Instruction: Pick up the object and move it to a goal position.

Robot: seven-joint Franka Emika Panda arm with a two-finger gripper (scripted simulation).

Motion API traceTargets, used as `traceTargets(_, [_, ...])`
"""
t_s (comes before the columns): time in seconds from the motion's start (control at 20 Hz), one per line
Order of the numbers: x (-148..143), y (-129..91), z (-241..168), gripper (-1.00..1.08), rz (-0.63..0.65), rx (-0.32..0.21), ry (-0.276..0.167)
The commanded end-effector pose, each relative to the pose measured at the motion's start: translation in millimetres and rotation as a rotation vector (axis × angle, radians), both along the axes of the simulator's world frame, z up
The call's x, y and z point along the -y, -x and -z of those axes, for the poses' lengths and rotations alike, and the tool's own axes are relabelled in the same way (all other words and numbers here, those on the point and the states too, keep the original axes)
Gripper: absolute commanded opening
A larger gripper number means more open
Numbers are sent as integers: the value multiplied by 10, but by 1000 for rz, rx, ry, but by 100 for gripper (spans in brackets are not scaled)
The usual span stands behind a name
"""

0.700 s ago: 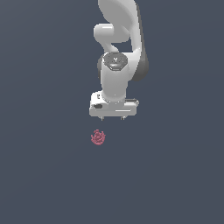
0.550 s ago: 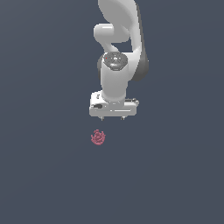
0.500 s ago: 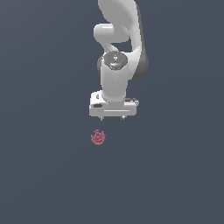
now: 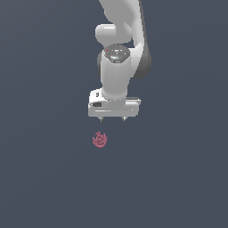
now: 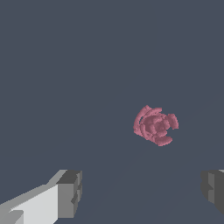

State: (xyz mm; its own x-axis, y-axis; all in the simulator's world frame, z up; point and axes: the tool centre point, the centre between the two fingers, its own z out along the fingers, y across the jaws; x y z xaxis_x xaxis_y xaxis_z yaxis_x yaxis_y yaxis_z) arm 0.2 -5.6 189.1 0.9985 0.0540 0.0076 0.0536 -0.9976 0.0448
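The object [image 4: 100, 140] is a small pinkish-red, ridged, rosette-like lump lying on the dark grey floor. My gripper [image 4: 113, 119] hangs from the white arm just above it and slightly toward the exterior view's right, not touching it. Its two short fingertips stand wide apart with nothing between them, so it is open. In the wrist view the object [image 5: 155, 125] lies ahead of the gripper [image 5: 142, 192], off the line between the two grey pads [image 5: 70, 193], closer to the far-side pad.
A plain dark grey floor [image 4: 44, 178] surrounds the object on all sides. No other objects, containers or edges show in either view.
The arm has shifted slightly, carrying the open gripper a little toward the exterior view's left. The object has not moved.
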Motion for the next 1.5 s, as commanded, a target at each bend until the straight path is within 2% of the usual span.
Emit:
traceTargets(0.0, [20,-8,33,100,13,-1,-2])
traceTargets(0.3, [160,-84,235,100,110,-1,-16])
traceTargets(0.9, [627,-239,886,100,409,0,-44])
traceTargets(1.45, [689,-245,1036,100,445,-1,-45])
